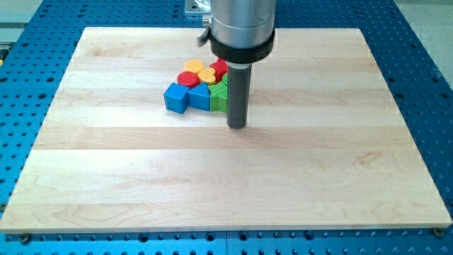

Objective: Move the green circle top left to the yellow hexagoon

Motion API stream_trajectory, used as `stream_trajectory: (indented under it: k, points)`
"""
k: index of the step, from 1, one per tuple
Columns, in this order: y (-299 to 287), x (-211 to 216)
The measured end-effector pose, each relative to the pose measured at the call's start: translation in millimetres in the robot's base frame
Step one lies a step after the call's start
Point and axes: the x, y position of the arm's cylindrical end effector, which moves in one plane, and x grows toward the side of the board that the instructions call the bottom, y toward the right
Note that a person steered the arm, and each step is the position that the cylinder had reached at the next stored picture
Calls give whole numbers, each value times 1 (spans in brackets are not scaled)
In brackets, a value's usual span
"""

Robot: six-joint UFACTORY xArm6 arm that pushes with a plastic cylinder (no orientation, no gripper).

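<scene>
Green block (pixel 220 94) touches my tip (pixel 236 126) beside blue blocks (pixel 187 97).

Green and yellow blocks in the cluster

The green block (pixel 220 94), shape unclear, lies just left of my rod; the yellow hexagon (pixel 192 66) sits at the cluster's top-left.

My arm shows as a fat silver-grey metal cylinder, ringed at its base by a black collar with a small clamp lug on the view's left. Below it, a straight dark grey rod, matte, round in section. My tip (pixel 236 126) ends flat and blunt.
</scene>
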Motion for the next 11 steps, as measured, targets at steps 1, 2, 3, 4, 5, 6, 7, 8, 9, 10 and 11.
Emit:
stream_trajectory:
  k: [1, 2, 3, 4, 5, 6, 7, 8, 9, 10, 11]
  points:
    - [-35, -12]
    - [-43, -30]
    - [-2, -63]
    - [21, -72]
    - [43, -112]
    - [56, -133]
    - [76, -164]
    - [102, -176]
    - [29, -184]
    - [-41, -190]
    - [-76, -211]
